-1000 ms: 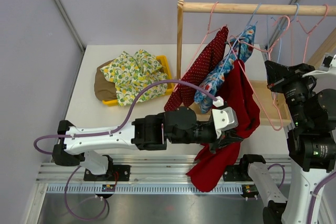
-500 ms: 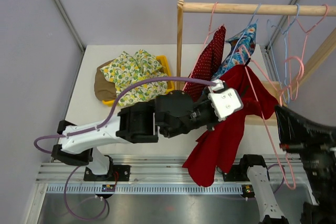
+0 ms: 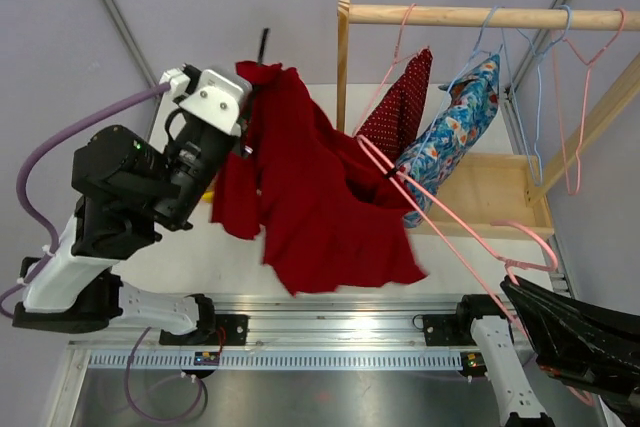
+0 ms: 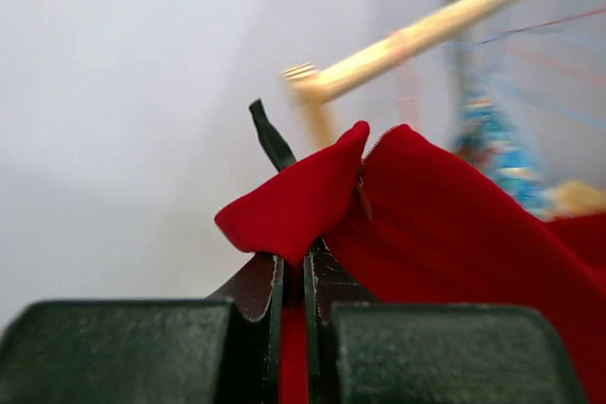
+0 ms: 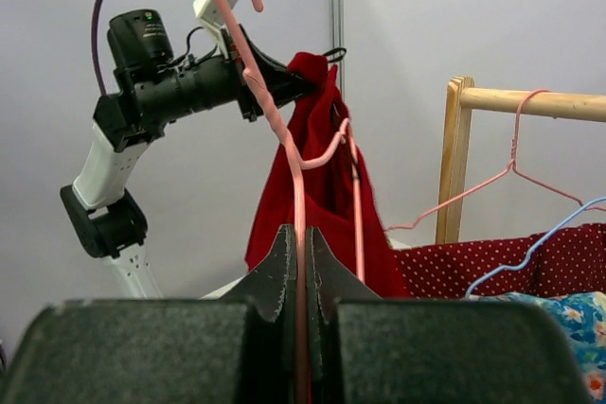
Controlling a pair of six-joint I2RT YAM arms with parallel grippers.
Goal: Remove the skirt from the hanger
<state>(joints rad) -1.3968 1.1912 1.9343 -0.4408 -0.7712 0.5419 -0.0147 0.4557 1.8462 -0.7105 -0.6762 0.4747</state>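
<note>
The red skirt (image 3: 320,197) hangs spread in the air between the two arms. My left gripper (image 4: 294,262) is raised high at the left and shut on the skirt's top edge (image 4: 312,196); the right wrist view shows it as well (image 5: 284,80). The pink hanger (image 3: 450,217) slants from the skirt's right side down to the near right. There my right gripper (image 3: 520,292) is shut on its wire (image 5: 299,186). The hanger's far end (image 5: 327,150) still sits in the skirt's fabric (image 5: 327,196).
A wooden rack (image 3: 480,15) crosses the back right, its post (image 3: 343,67) just behind the skirt. On it hang a red polka-dot garment (image 3: 400,97), a blue floral garment (image 3: 460,132) and bare pink and blue hangers (image 3: 575,77). The rack's wooden base (image 3: 500,192) lies on the table.
The left arm has swung up and far to the left, carrying the skirt off the rack area. The right gripper has drawn the hanger down to the near right.
</note>
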